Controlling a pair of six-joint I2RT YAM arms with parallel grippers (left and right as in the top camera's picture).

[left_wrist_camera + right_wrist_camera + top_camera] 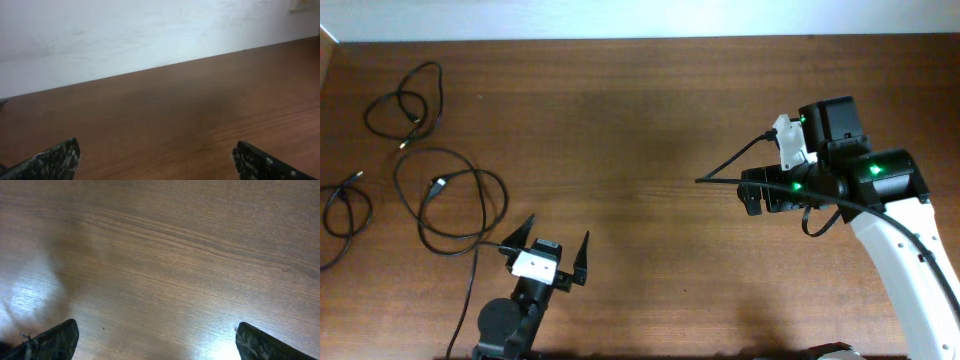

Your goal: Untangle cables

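- The cables point(415, 160) are seen in the overhead view at the left end of the surface point(650, 110), well apart from the right arm.
- Three cords can be told apart: the top cable point(424, 72) near the far edge, the large cable point(501, 186) below it, and the edge cable point(364, 205), which runs off the left border of the view.
- The three appear to lie separate from one another, but each is looped, and the large cable crosses over itself. Whether any cord overlaps a neighbour cannot be told for certain at this size.
- The left tool point(558, 230) is held wide and empty, at the near edge, just beside the lower end of the large cable. No contact can be confirmed.
- The right tool point(155, 340) is held wide as well, with nothing between its fingers. Only bare wood is seen beneath it in its wrist view.
- No cable is shown in either wrist view.
- The step in hand is judged to be an approach or a pause between grasps, since nothing is gripped.
- For the next move, the left tool would need to be turned toward the large cable, lowered onto a single strand clear of the crossing, and closed fully, as the cord is thin.
- A long reach across the surface would be required of the right tool before it could help.
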